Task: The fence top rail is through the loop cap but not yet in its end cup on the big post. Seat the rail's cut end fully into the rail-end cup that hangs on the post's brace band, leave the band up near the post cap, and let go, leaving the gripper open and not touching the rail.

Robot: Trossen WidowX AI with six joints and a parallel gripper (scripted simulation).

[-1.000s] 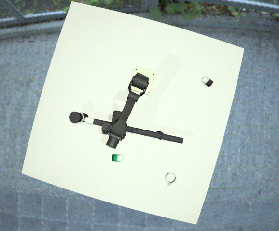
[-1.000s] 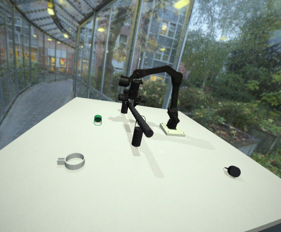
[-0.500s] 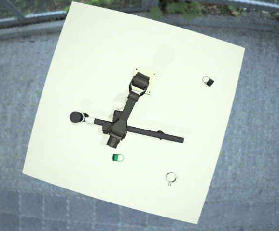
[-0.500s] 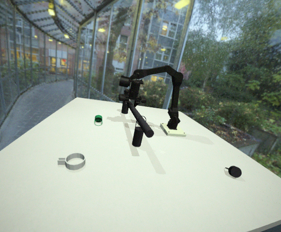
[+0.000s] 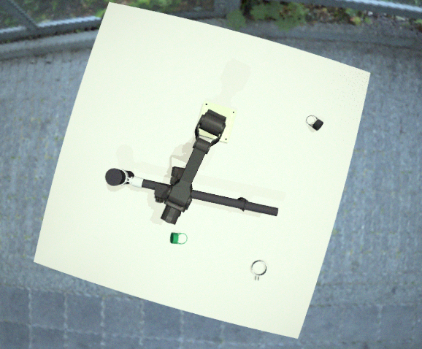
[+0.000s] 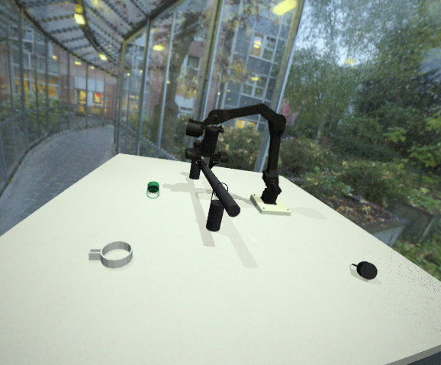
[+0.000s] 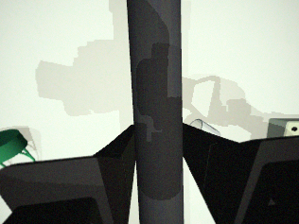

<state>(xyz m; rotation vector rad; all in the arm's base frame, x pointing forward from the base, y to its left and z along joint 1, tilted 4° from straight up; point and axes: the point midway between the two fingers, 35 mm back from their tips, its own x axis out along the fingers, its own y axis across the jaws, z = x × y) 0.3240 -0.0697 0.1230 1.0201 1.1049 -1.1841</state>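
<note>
Dark grey and rigid, the rail (image 5: 219,198) reads to me as a stiff metal tube: it should not flex, but its smooth round wall could slip or roll between flat pads, and a grip far from its middle would let it lever. My end effector (image 7: 158,150) is clamped on it, fingers pressing either side, at a spot between the big post (image 5: 114,177) and the loop cap (image 5: 242,203). I judge that a fair hold, near enough to the cut end to steer it.

From the top view, the rail lies across the worktop (image 5: 298,169) with its cut end at the pale rail-end cup (image 5: 136,182) beside the post; whether it is fully home I cannot tell there. The exterior view shows what the top cannot: the rail sits raised above the worktop, carried through the loop cap on its short post (image 6: 214,215). The wrist view alone confirms contact on both sides of the tube.
</note>
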